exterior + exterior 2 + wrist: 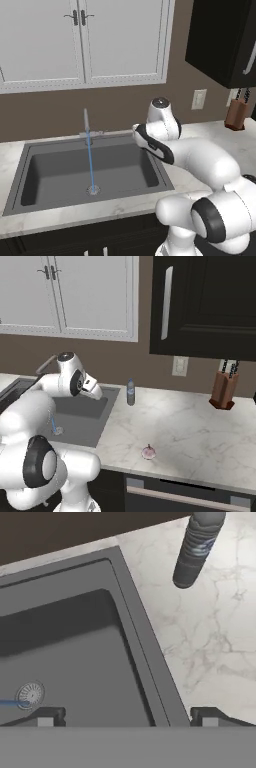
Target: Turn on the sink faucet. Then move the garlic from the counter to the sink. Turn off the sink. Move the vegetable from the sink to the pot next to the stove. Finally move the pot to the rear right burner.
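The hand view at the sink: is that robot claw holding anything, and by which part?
Nothing is held. The gripper is open over the dark grey sink basin, its two dark fingertips wide apart with nothing between them.

Water bottle (131,392), knife block (223,390), outlet (180,366)

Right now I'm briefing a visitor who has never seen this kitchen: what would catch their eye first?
The blue water stream falling from the faucet into the dark sink. Then the garlic lying alone near the counter's front edge, and the bottle standing just right of the sink.
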